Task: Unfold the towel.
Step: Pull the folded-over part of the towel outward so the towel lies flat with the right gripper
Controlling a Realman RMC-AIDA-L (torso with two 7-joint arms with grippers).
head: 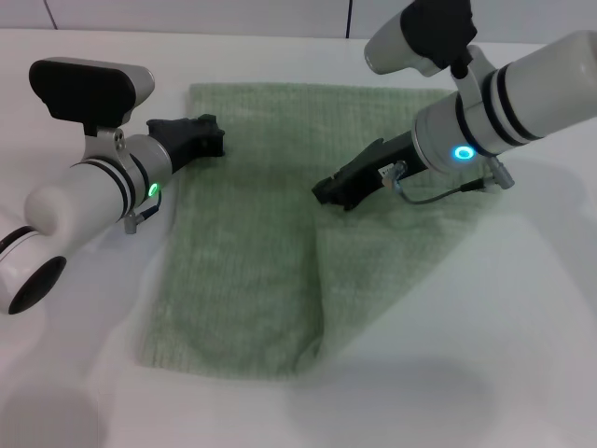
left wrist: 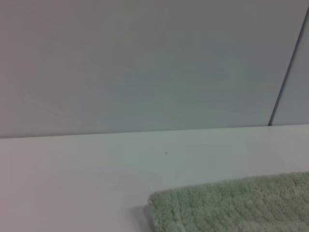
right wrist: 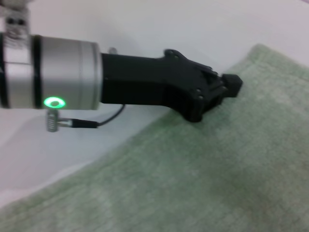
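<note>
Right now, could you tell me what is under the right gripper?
The towel lies on the white table beneath the right gripper. Whether its tips touch the cloth is unclear; the table under the towel is covered.

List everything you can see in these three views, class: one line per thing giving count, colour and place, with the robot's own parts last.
towel: one, pale sage green, lying on the table centre, its right part doubled over along a fold.
table: one, white, under everything.
wall: one, pale grey panels with a dark seam, behind the table.
left end effector: one, black on a white arm, at the towel's far left corner.
right end effector: one, black on a white arm, over the towel's middle near the fold.
</note>
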